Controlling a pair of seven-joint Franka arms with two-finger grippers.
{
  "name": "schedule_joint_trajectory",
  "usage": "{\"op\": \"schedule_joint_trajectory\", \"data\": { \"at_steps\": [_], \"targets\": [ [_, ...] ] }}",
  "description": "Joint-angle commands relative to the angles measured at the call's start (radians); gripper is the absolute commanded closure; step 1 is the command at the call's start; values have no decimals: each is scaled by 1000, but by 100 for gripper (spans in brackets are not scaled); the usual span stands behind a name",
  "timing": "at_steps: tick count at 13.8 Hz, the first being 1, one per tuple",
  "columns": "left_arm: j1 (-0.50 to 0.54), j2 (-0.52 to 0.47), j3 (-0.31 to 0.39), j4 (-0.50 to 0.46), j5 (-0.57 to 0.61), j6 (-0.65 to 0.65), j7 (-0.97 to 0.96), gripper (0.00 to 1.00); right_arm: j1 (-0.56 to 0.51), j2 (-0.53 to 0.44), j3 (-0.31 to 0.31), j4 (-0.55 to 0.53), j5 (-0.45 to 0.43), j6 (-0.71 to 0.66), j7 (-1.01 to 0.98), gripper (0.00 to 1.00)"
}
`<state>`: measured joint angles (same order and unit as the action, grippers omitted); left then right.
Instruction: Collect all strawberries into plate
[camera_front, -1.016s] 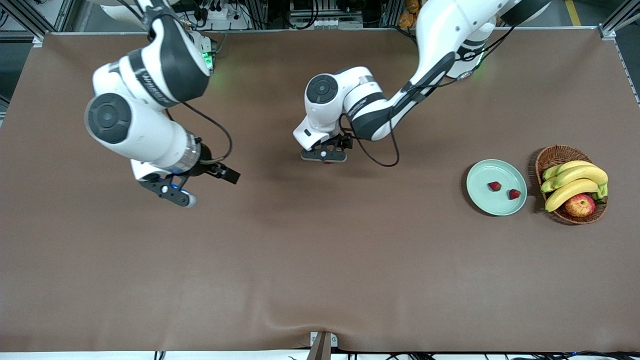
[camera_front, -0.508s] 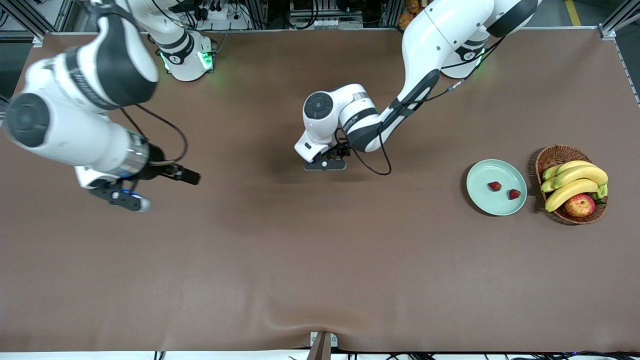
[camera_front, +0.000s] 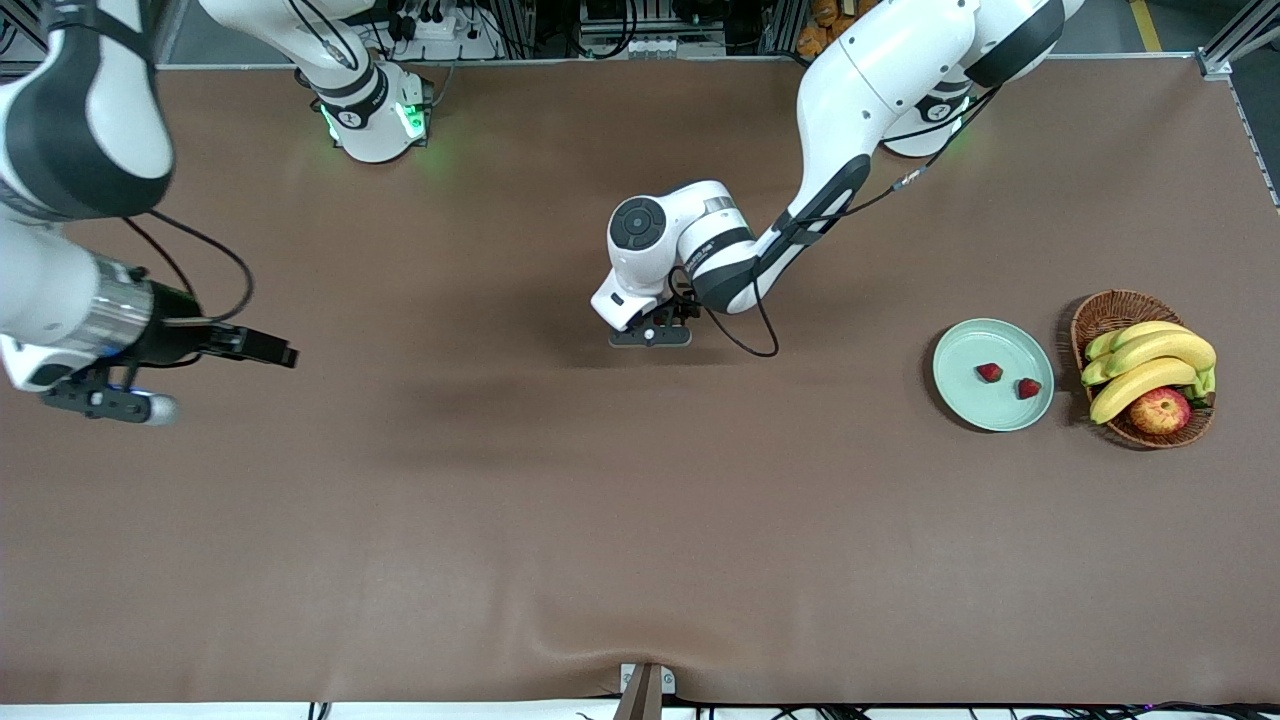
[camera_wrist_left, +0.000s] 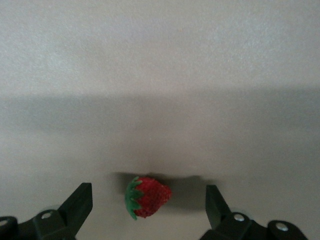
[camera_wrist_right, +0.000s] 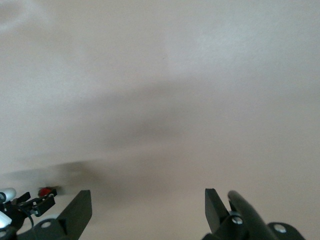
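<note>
A third strawberry (camera_wrist_left: 147, 197) lies on the brown table, leafy top sideways, between the spread fingers of my left gripper (camera_wrist_left: 148, 206). The fingertips (camera_wrist_left: 81, 199) stand apart from the berry on both sides. In the front view the left gripper (camera_front: 650, 337) sits low over mid-table and hides that berry. Two more strawberries (camera_front: 989, 372) (camera_front: 1029, 388) rest in the mint-green plate (camera_front: 975, 345) toward the left arm's end. My right gripper (camera_front: 105, 403) hangs open and empty over the right arm's end of the table; its wrist view shows only bare cloth between its fingers (camera_wrist_right: 80, 206).
A wicker basket (camera_front: 1108, 305) with bananas (camera_front: 1150, 362) and a red-yellow apple (camera_front: 1160, 410) stands beside the plate, toward the left arm's end. The right wrist view catches the left gripper and the berry (camera_wrist_right: 46, 191) far off.
The right arm has swung out toward its own end of the table. The left gripper has settled a little lower around the strawberry, still open.
</note>
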<state>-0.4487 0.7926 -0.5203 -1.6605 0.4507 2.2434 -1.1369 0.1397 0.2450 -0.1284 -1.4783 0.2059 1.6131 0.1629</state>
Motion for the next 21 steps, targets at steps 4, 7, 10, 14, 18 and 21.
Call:
{"op": "schedule_joint_trajectory", "data": {
  "at_steps": [4,7,10,14,18,21],
  "targets": [
    [-22,22,14,22,29,10,-23,0,-146,-98,27,-17,-78,-56,-295,0],
    [-21,22,14,22,29,12,-23,15,-172,-188,32,-17,-88,-156,-299,0],
    [-21,23,14,22,29,12,-21,52,-167,-283,36,-42,-115,-203,-286,0],
    [-27,23,28,21,29,12,-21,88,-175,-383,39,-120,-125,-197,-284,0],
    [-12,-22,26,24,16,2,-43,90,-183,-391,99,-131,-215,-144,-275,0],
    [13,-122,26,24,13,-66,-72,90,-184,-377,99,-134,-217,-104,-278,0]
  ]
}}
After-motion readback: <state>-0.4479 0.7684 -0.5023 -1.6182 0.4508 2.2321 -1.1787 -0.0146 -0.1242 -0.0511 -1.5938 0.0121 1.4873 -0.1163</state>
